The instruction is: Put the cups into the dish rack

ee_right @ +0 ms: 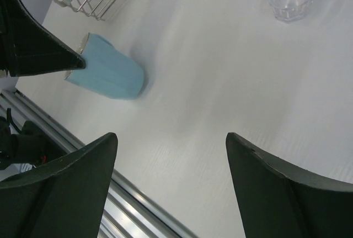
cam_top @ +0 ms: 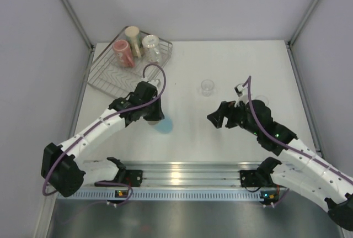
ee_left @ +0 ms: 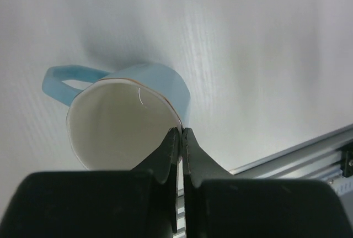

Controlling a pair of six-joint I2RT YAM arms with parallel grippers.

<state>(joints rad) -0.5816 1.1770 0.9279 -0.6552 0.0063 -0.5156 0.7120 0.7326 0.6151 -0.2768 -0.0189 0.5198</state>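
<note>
1. The left hand point(ee_left: 179, 138) is seen pinched shut on the rim of the light blue cup point(ee_left: 160, 83); the thin cup wall is clamped between the two fingertips.
2. The light blue cup is found hanging by its rim over the table point(cam_top: 220, 61), near the middle front, with its mouth turned toward the left hand and its handle sticking out to the far side in the left wrist view.
3. Whether the cup's bottom is touching the table or just off it cannot be told for sure; in the right wrist view it appears to be close to it.
4. The dish rack point(cam_top: 105, 78) is placed at the far left corner of the table, well apart from the light blue cup.
5. Three cups are seen inside the rack at its far end: a pink-red mug point(cam_top: 123, 53), a cream mug point(cam_top: 133, 38) and a clear glass mug point(cam_top: 151, 47), close beside each other.
6. A clear glass point(cam_top: 207, 87) is stood upright on the table, between the two arms and further back.
7. The right hand point(cam_top: 220, 117) is held above the table with its fingers spread wide; nothing is gripped by it.
</note>
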